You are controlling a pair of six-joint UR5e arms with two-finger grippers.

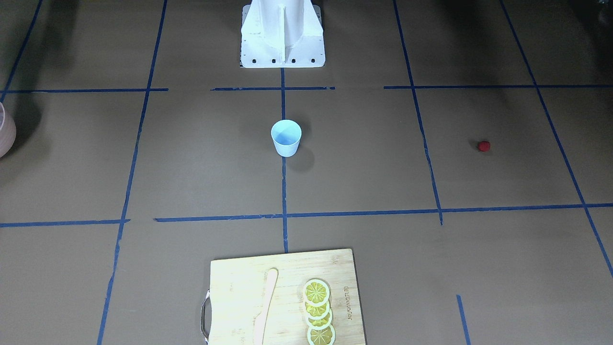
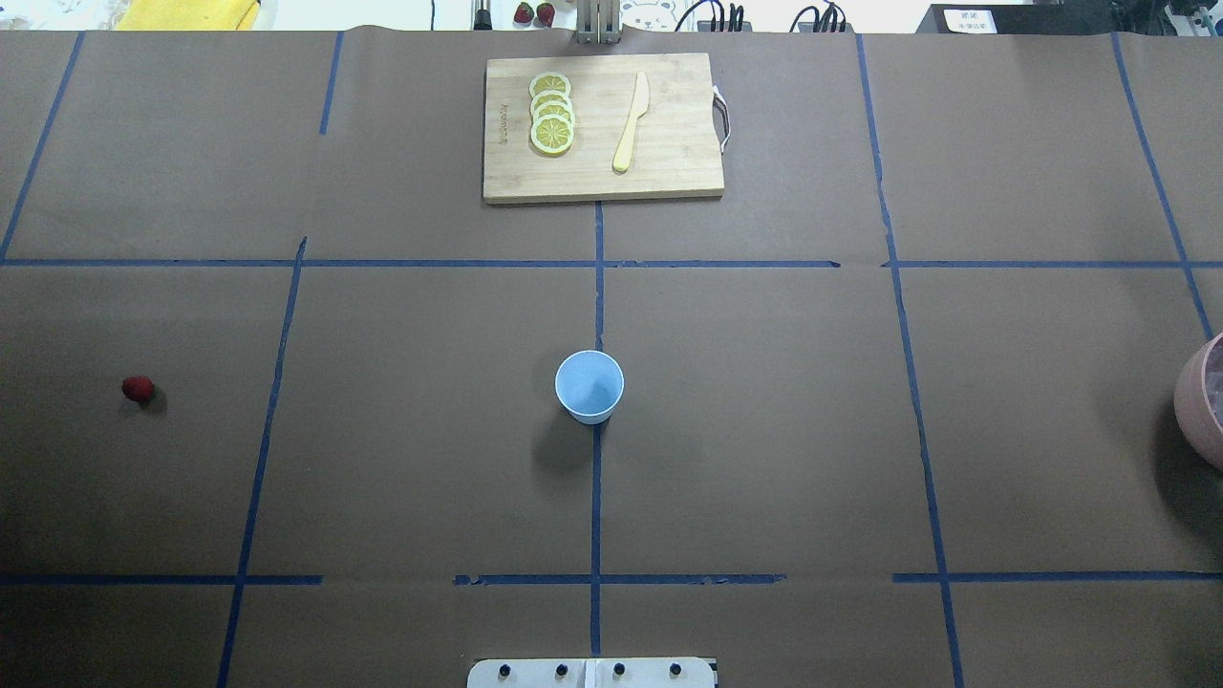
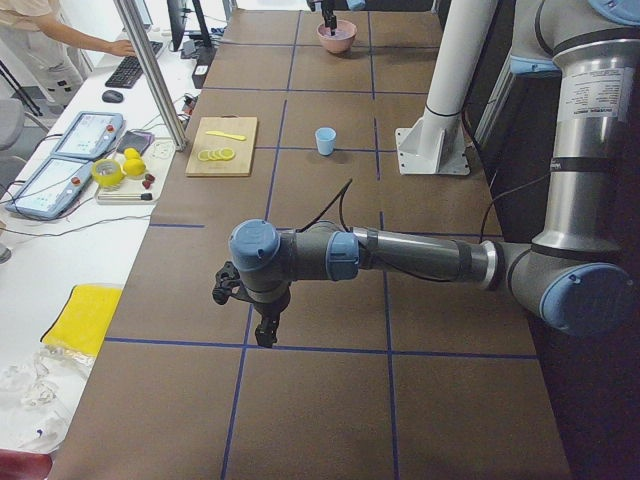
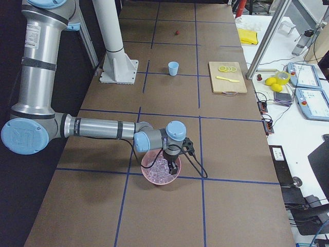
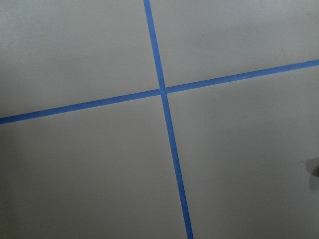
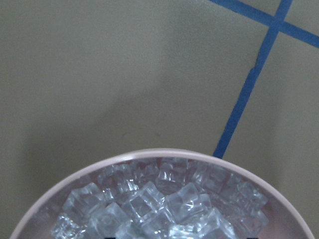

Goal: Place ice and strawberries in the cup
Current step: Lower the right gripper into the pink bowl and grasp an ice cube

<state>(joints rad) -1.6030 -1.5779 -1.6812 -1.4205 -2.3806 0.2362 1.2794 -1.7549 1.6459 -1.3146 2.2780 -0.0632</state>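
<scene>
The light blue cup (image 2: 590, 386) stands upright mid-table on a tape line; it also shows in the front view (image 1: 286, 138). One dark red strawberry (image 2: 138, 388) lies far to the robot's left, alone. The ice (image 6: 159, 204) fills a pink bowl (image 4: 149, 176) at the robot's far right. My right gripper (image 4: 174, 167) hangs right over the ice, fingers pointing down; I cannot tell whether it is open. My left gripper (image 3: 267, 332) points down above bare table near a tape crossing, outside the overhead view; I cannot tell whether it is open.
A wooden cutting board (image 2: 669, 172) at the far edge holds several lemon slices (image 2: 552, 112) and a pale knife (image 2: 631, 122). The pink bowl's rim (image 2: 1194, 401) shows at the overhead view's right edge. The robot's white base (image 1: 282, 48) stands behind the cup.
</scene>
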